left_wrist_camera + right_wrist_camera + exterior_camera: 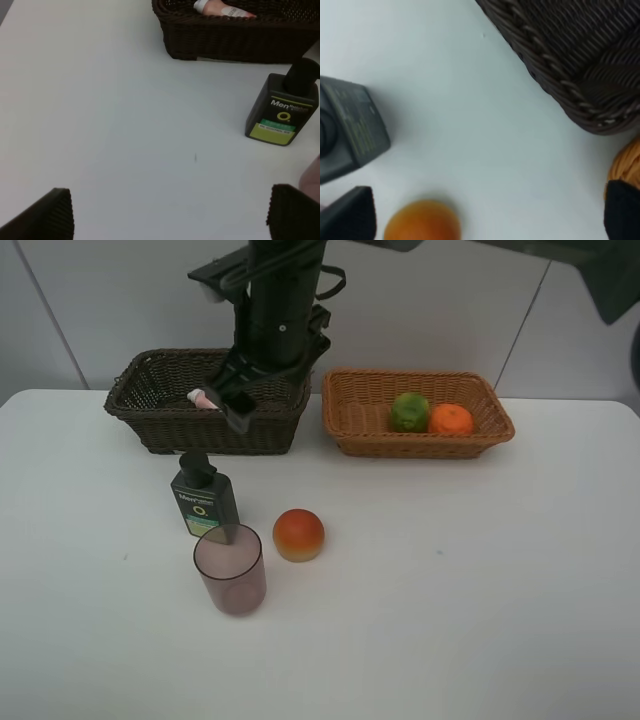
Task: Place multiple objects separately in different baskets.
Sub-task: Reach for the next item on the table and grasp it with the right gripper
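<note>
L gripper (172, 215) & R gripper (485, 215): fingers (50, 217) wide apart, nothing held. In dark brown basket (150, 425) lies pink bottle (203, 397); tan basket (420, 445) holds 2: green fruit (408, 412) & tangerine (451, 419). 3 on table (480, 590) in front of baskets: pump bottle (204, 505), mauve cup (231, 575), red-orange fruit (298, 534).

**Two wicker baskets partly filled, three items waiting in front**

Two rectangular woven baskets are sitting side by side at the back of a white table (480, 590). The dark brown basket (160, 430), on the left, is holding a pink bottle (203, 398) that is lying on its side, white cap pointing left. The light orange-tan basket (420, 445), on the right, is holding a green fruit (409, 412) and an orange tangerine (451, 419), resting right beside each other. In front of the dark basket, a dark green pump bottle (203, 502) is standing upright, label facing forward. A translucent mauve cup (231, 570) is standing open-mouthed just in front of it. A red-orange round fruit (298, 534) is sitting near the cup's right.
</note>
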Motion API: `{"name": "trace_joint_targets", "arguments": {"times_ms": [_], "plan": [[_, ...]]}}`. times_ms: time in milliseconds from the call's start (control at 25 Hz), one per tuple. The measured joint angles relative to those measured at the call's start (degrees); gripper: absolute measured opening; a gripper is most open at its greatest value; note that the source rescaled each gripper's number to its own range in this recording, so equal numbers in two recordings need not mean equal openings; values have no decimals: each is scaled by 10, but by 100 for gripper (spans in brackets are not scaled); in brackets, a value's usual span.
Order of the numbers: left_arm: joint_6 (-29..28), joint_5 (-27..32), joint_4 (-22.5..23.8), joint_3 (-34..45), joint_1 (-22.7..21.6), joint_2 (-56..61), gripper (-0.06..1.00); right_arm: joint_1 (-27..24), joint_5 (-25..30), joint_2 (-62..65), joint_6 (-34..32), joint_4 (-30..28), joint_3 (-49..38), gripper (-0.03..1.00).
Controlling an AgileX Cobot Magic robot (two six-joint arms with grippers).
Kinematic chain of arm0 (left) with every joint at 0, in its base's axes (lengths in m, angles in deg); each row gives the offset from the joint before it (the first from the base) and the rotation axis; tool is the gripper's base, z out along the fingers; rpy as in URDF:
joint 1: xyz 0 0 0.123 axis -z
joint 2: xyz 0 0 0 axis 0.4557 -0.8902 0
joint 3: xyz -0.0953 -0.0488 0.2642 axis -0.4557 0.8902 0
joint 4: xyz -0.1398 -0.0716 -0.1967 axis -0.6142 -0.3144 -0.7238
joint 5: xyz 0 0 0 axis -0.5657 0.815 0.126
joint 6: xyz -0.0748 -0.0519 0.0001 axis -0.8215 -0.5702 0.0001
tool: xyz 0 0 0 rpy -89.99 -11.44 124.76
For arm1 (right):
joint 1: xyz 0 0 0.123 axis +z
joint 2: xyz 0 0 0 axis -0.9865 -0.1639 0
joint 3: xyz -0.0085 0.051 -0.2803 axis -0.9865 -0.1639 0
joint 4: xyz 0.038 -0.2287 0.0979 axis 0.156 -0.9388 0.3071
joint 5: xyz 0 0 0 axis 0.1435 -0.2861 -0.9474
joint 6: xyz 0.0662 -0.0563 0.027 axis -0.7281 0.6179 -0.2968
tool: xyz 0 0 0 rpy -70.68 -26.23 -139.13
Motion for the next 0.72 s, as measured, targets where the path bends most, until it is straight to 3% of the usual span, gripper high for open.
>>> {"name": "trace_joint_targets", "arguments": {"times_ms": [360, 520, 720], "plan": [[0, 0, 0, 0, 0, 0, 100, -1, -1, 27, 162, 1, -27, 100], [0, 0, 0, 0, 0, 0, 100, -9, -8, 75, 217, 4, -134, 100], [0, 0, 0, 0, 0, 0, 100, -27, -111, 143, 299, 10, -304, 100]]}}
